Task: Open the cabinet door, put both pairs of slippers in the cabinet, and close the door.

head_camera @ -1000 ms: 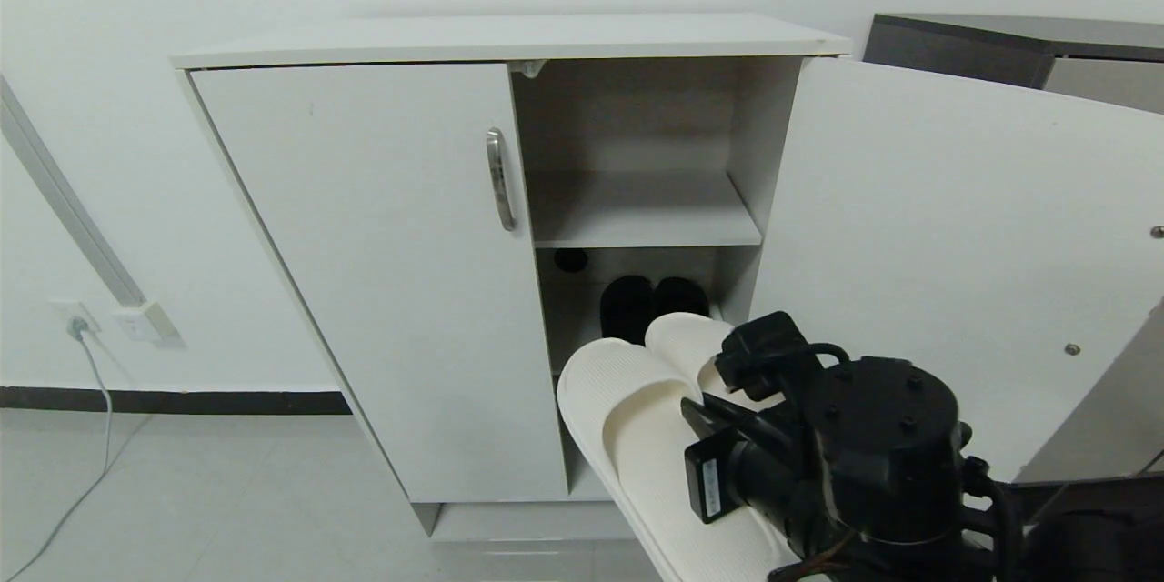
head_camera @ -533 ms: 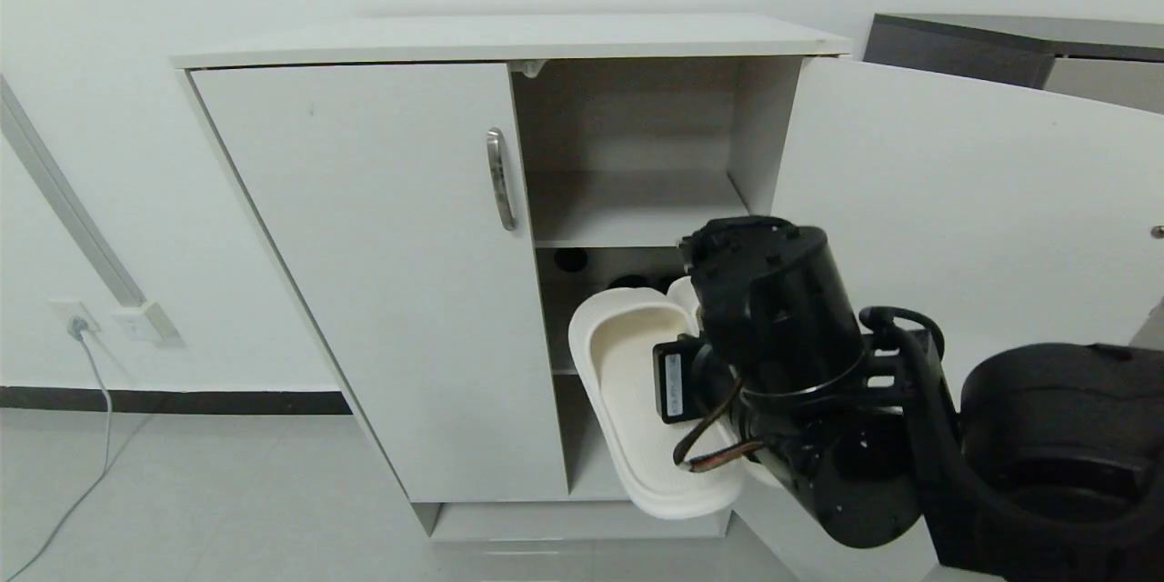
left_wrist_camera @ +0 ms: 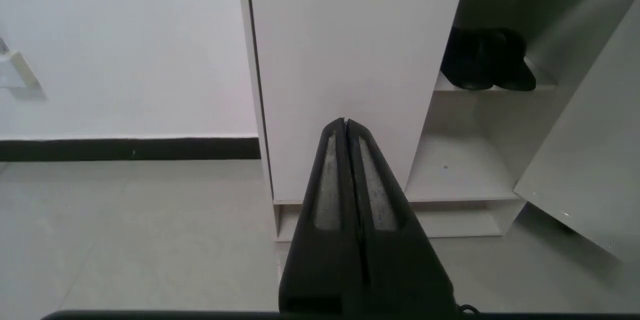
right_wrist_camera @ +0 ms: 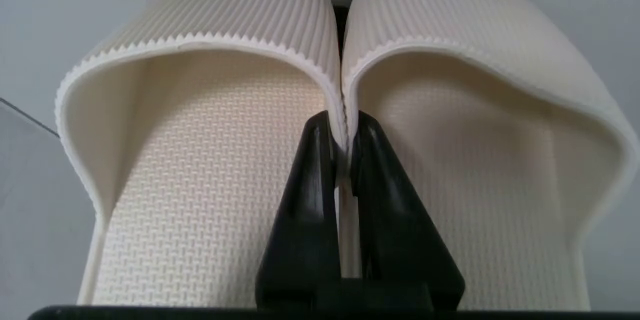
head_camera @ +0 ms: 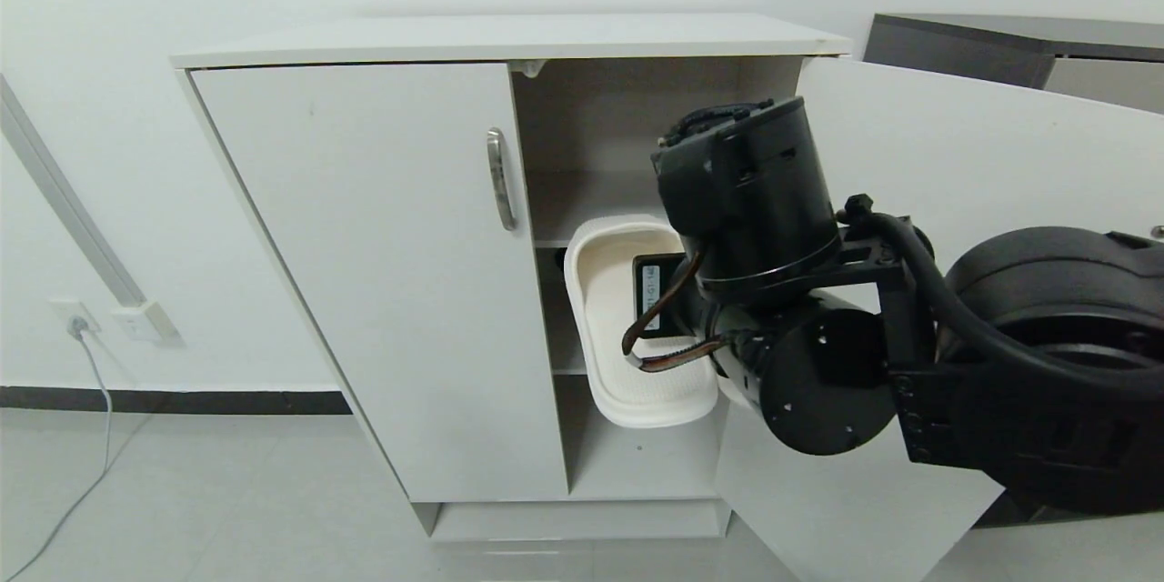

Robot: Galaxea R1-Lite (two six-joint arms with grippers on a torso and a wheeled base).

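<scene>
From the head view, the cabinet (head_camera: 509,35) stands with its right-hand door (head_camera: 955,182) swung wide and its left-hand door (head_camera: 364,273) shut, so the opening step looks done. The right arm is up in front of the open half, carrying the white slippers (head_camera: 618,336). They hang hollows outward, toes up near the edge of the top shelf (head_camera: 582,209) and heels well above the bottom board (head_camera: 637,464). They rest on nothing that I can see.

In the left wrist view, the left gripper (left_wrist_camera: 345,130) is held nearly level, well back from the cabinet, pointing toward its shut left-hand door. Its fingers are pressed flat together with nothing between them. Beyond it, the black slippers (left_wrist_camera: 488,58) sit side by side on the shelf above the bottom one, so I judge that pair already put away.

In the right wrist view, the right gripper (right_wrist_camera: 343,150) pinches the two inner edges of the white pair together. One slipper spreads out to each side, both hollows facing the camera.

As I reckon it, the job is past halfway. One pair is in and the other is at the opening but not yet set down. Left to do: place the white pair on a shelf, let go, draw the arm clear and shut the right-hand door.
</scene>
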